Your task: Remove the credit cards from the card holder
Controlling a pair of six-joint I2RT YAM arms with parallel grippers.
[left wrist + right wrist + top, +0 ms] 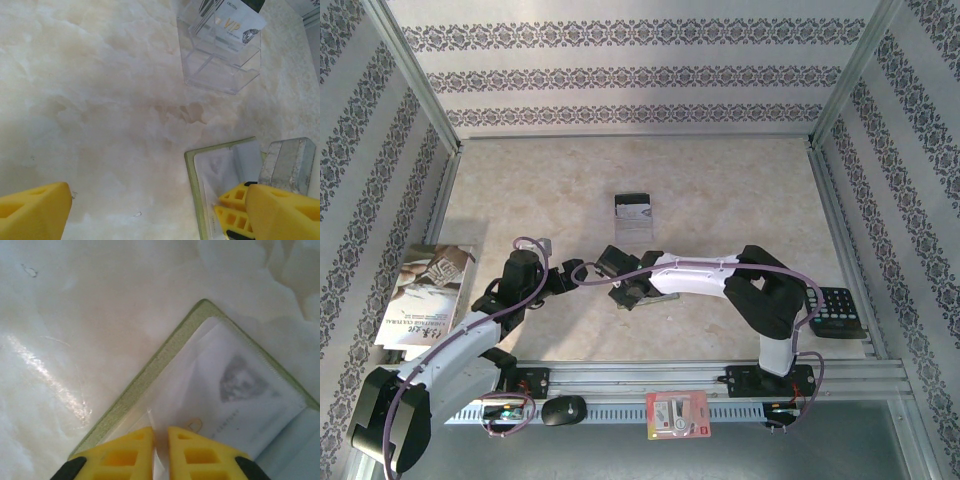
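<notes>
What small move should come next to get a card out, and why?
Probably draw the right end effector back slowly: its jaws are nearly together at the card holder's pocket edge, a card lying inside. The open left end effector is left of the holder.

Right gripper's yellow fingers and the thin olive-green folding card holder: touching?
Touching. Right wrist view: the right gripper pinches a lifted fold of the card holder's clear inner pocket.

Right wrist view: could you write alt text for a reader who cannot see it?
The right gripper, its yellow jaws almost closed, seems to pinch the clear pocket edge of the open olive-green card holder. A pale card with a grey emblem lies inside the pocket, on a marbled table.
</notes>
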